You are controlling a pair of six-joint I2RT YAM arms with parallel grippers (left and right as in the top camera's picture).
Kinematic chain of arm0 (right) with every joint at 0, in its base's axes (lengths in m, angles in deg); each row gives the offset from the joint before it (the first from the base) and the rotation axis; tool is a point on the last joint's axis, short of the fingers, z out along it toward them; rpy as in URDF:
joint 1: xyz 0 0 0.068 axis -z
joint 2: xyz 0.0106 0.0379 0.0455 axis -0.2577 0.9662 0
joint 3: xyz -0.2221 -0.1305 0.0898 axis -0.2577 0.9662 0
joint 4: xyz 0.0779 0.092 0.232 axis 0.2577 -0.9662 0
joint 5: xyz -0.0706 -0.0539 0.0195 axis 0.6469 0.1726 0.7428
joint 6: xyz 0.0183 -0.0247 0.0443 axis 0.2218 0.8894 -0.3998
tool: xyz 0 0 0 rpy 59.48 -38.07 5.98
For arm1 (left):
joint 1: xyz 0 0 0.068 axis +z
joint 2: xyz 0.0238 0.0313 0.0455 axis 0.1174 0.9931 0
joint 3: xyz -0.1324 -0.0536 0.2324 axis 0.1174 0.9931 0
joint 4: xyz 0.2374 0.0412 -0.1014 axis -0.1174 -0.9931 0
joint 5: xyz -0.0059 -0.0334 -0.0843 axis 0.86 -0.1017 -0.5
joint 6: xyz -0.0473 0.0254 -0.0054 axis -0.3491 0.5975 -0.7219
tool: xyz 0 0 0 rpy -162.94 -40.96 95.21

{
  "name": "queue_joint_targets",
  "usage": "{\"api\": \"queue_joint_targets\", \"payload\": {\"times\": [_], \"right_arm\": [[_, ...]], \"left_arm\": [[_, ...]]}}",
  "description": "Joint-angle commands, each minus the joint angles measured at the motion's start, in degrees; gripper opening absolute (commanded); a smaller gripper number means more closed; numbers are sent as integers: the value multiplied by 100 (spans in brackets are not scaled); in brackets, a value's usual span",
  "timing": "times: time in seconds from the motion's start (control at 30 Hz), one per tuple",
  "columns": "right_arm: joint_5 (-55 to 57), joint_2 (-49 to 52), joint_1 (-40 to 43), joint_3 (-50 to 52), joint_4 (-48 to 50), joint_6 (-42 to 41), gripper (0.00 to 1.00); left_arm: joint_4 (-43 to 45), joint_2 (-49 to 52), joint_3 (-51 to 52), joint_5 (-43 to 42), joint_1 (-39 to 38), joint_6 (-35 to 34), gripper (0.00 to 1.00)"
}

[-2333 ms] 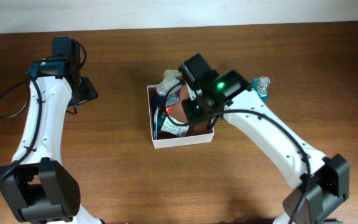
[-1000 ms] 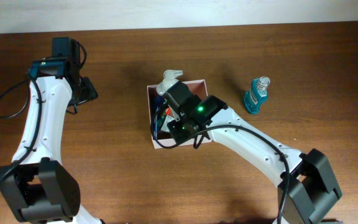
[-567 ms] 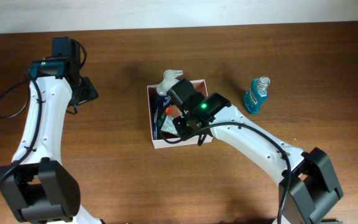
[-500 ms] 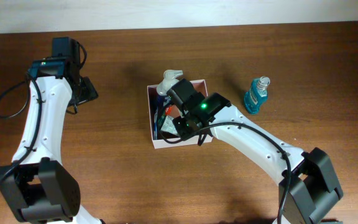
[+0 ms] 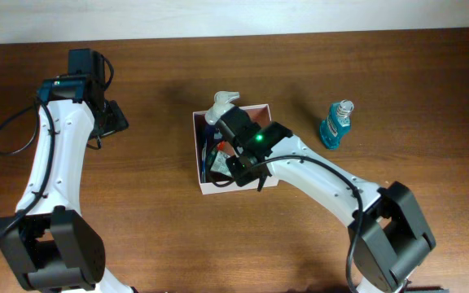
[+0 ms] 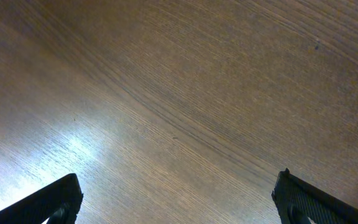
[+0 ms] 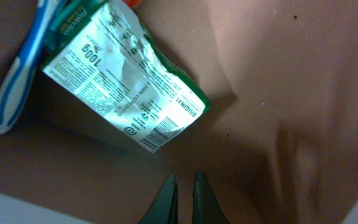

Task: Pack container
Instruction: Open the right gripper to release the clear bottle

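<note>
The container (image 5: 210, 188) is a square white cardboard box with a reddish-brown inside (image 7: 278, 74), at the table's middle. In it lie a green-and-white packet (image 7: 123, 74) and a blue toothbrush (image 7: 17, 81), both along its left side (image 5: 213, 159). A white-capped bottle (image 5: 223, 101) sticks out at its back left corner. My right gripper (image 7: 182, 186) is down inside the box, its fingers nearly together and holding nothing, just in front of the packet. In the overhead view my wrist (image 5: 251, 146) covers it. My left gripper (image 6: 179, 186) is wide open over bare wood, far left (image 5: 114, 118).
A teal mouthwash bottle (image 5: 335, 124) stands on the table to the right of the box. The right arm stretches from the front right across the box. The table's back edge meets a pale wall.
My right arm has swung from the box's back right corner leftward and down into the box, uncovering the teal bottle. In the last half second it barely shifted. The left arm has not moved.
</note>
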Motion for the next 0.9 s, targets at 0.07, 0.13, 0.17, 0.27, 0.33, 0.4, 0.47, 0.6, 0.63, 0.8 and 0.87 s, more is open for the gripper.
{"api": "queue_joint_targets", "payload": {"times": [0.07, 0.13, 0.17, 0.27, 0.33, 0.4, 0.47, 0.6, 0.63, 0.8, 0.87], "right_arm": [[-105, 52, 22, 42, -103, -98, 4], [-282, 52, 22, 42, -179, -98, 4], [-363, 52, 22, 42, -212, -96, 4], [-638, 52, 22, 42, -326, -96, 4], [-841, 52, 22, 42, -361, -96, 4], [-1008, 52, 22, 39, -367, -96, 4], [-1123, 52, 22, 39, -356, -96, 4], [-1058, 52, 28, 39, -315, -85, 4], [-1021, 50, 31, 37, -284, -74, 4], [-942, -199, 179, -273, -354, -66, 4], [-942, -474, 313, -640, -518, 85, 4]], "left_arm": [[-7, -24, -46, -26, 9, 26, 99], [-7, -24, -46, -26, 9, 24, 99], [-7, -24, -46, -26, 9, 26, 99], [-7, -24, -46, -26, 9, 24, 99], [-7, -24, -46, -26, 9, 26, 99], [-7, -24, -46, -26, 9, 24, 99], [-7, -24, -46, -26, 9, 26, 99], [-7, -24, -46, -28, 9, 24, 99], [-7, -24, -46, -26, 9, 26, 99], [-7, -24, -46, -26, 9, 24, 99], [-7, -24, -46, -26, 9, 26, 99]]}}
